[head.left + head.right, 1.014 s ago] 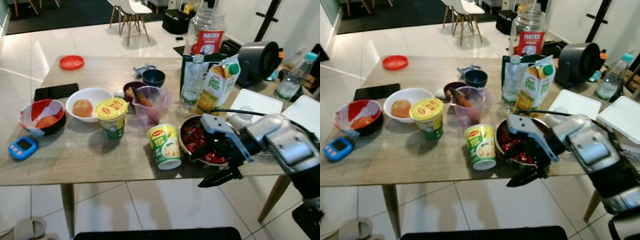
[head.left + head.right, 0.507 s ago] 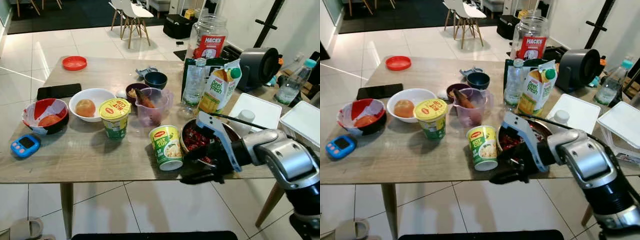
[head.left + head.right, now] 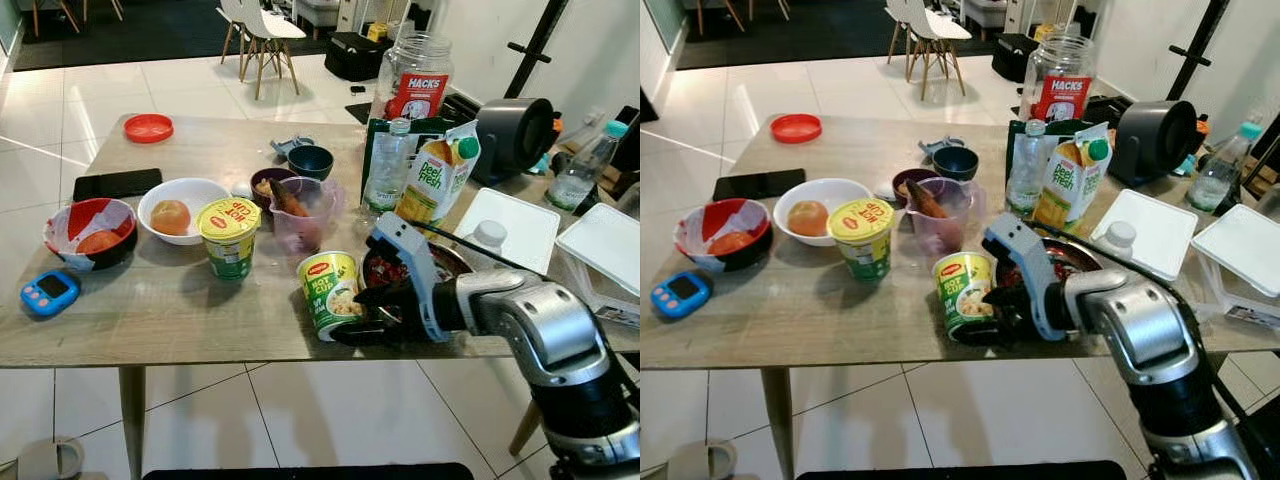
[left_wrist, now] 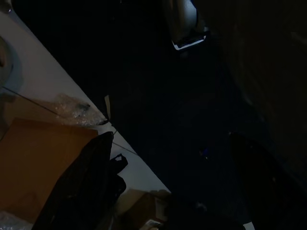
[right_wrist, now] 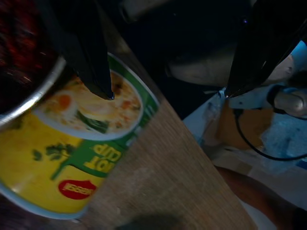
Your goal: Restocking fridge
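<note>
At the near edge of the wooden table (image 3: pixel 170 310), the right gripper (image 3: pixel 362 313) spreads its black fingers wide beside the green-and-yellow noodle cup (image 3: pixel 329 292), one finger alongside it. Just behind stands a metal bowl of red chillies (image 3: pixel 392 272).

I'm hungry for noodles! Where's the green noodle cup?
The green noodle cup lies near the table's front edge, just left of the metal bowl, with the right gripper at it.

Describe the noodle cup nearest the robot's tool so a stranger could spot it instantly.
Start at the wooden table. Near its front edge lies a noodle cup, beside the metal bowl. Unlike the other cup, it sits right against the right tool.
</note>
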### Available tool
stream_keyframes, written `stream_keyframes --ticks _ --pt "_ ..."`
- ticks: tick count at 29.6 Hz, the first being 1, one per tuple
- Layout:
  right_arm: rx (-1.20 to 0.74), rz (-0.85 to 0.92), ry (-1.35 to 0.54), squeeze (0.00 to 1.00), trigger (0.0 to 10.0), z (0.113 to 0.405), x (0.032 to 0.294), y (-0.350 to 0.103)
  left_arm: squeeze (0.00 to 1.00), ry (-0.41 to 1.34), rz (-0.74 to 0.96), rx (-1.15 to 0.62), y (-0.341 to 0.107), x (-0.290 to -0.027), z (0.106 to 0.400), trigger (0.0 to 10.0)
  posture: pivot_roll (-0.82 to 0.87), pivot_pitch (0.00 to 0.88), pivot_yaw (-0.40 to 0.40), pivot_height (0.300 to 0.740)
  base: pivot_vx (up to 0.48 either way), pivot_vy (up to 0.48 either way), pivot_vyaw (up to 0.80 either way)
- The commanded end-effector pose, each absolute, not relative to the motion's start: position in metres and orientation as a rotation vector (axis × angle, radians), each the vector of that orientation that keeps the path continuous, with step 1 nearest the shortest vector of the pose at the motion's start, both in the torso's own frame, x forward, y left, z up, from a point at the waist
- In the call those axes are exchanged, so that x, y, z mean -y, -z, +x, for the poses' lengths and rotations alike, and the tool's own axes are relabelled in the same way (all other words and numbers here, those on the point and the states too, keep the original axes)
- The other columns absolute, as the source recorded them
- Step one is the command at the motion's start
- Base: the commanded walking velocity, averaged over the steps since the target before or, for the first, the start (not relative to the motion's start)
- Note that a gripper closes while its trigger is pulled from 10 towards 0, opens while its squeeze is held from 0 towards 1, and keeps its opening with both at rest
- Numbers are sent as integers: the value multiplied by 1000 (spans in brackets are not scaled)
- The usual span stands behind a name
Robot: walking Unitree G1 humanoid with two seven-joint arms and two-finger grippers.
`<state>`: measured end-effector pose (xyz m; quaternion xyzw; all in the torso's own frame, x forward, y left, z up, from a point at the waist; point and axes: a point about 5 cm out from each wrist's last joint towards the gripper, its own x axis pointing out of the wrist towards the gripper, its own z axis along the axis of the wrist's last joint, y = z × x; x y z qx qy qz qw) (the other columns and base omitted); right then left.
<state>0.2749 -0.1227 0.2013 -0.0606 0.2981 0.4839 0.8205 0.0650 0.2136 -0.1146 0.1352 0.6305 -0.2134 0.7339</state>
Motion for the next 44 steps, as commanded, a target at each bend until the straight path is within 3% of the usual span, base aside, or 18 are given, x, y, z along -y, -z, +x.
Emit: stream_keyframes --ticks 1,11,44 --pt "-635 -115 -985 0 10000 274 124 -201 0 491 282 -1423 117 -208 53 10000 -113 82 -92 740 0 0 0" --pt "-642 -35 -893 0 10000 272 103 -192 0 487 271 -1421 117 -207 54 10000 -113 80 -101 740 0 0 0" --pt "-584 15 -767 0 10000 281 80 -199 0 496 266 -1416 118 -204 55 10000 -128 76 -103 740 0 0 0"
